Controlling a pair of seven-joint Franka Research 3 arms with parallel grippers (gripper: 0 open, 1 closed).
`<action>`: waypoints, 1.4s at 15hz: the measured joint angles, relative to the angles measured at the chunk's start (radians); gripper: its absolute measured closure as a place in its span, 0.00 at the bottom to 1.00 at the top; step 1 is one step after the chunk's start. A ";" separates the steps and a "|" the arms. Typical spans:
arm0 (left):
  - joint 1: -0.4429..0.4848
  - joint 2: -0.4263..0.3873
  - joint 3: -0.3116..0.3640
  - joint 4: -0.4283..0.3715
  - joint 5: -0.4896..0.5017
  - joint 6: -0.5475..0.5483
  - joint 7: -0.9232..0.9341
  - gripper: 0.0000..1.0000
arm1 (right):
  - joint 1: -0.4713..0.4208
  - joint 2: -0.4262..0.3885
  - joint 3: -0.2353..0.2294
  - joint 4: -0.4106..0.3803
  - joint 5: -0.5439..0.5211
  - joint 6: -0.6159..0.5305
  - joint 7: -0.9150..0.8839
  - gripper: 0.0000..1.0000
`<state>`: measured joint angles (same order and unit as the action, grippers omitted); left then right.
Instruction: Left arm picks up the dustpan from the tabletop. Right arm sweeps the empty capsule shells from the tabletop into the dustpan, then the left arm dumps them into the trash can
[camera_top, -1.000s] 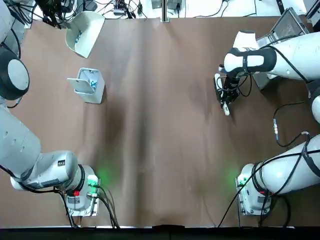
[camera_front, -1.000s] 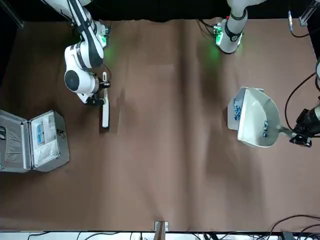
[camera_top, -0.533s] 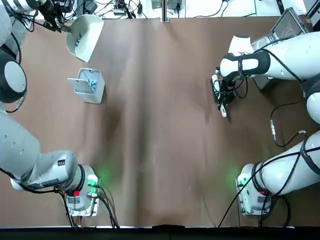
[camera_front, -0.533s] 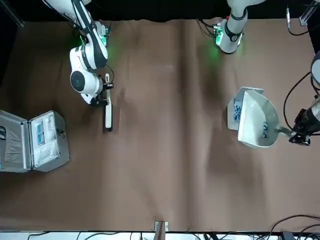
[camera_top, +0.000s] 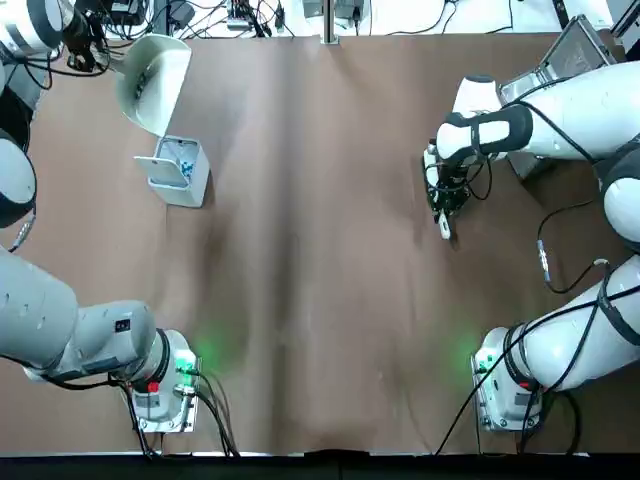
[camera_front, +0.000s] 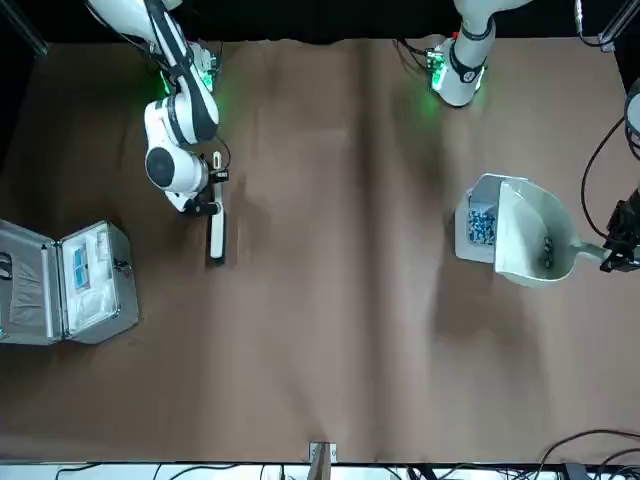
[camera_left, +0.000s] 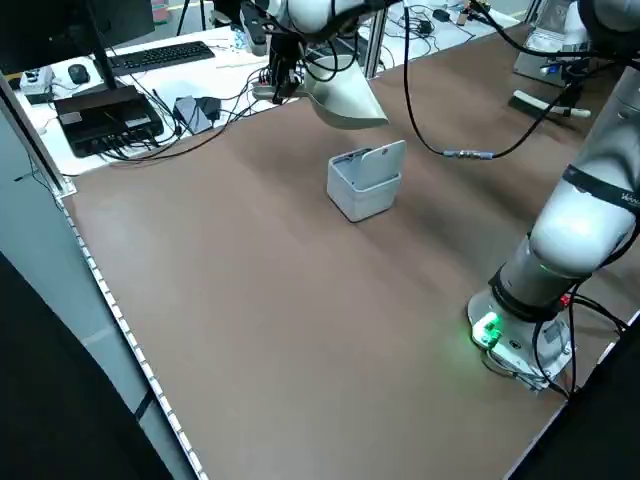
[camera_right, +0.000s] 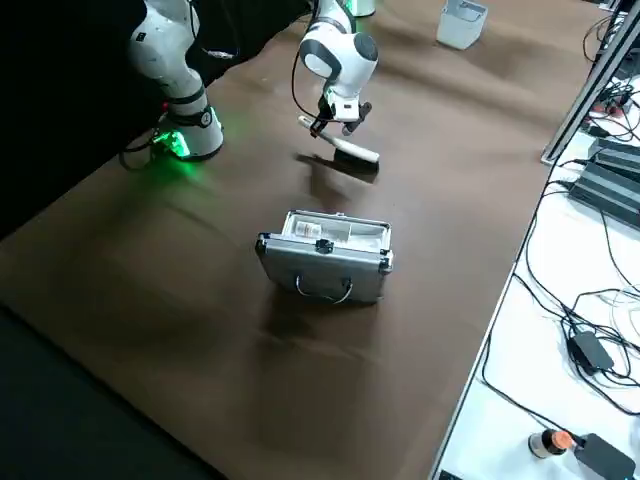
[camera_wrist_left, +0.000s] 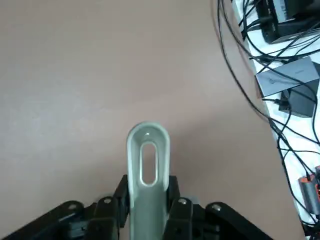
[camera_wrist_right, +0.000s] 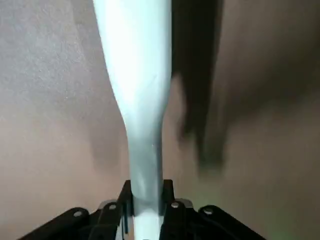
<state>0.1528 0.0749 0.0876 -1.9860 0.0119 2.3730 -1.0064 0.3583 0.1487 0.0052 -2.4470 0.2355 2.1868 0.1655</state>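
Two grippers clamped: left gripper (camera_wrist_left: 147, 220) holds dustpan (camera_top: 150, 82) handle, scoop tilted over trash can (camera_top: 178, 172); right gripper (camera_wrist_right: 145, 210) holds brush (camera_front: 215, 238).

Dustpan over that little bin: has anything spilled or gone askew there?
Nothing spilled that I can see. The left pincer holds the dustpan tipped over the bin, with blue bits inside the bin and a few specks left in the pan.

Dustpan (camera_front: 535, 240) pale greenish-white; trash can (camera_top: 178, 171) pale grey; capsule shells (camera_front: 483, 224) blue-white; tabletop (camera_top: 320, 250) brown
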 joint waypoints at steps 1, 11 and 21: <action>-0.001 -0.003 0.000 -0.017 0.000 0.031 0.000 0.67 | 0.004 0.005 0.000 0.000 0.000 0.001 0.000 0.73; -0.011 -0.017 0.002 -0.228 0.000 0.485 0.060 0.67 | 0.008 0.017 0.000 0.002 0.000 0.001 0.000 0.56; -0.012 -0.167 0.002 -0.456 0.000 0.916 0.254 0.67 | 0.008 0.017 -0.002 0.048 0.000 -0.028 0.000 0.24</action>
<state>0.1408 -0.0919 0.0897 -2.4421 0.0119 3.2891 -0.7528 0.3659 0.1658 0.0030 -2.3991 0.2355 2.1591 0.1652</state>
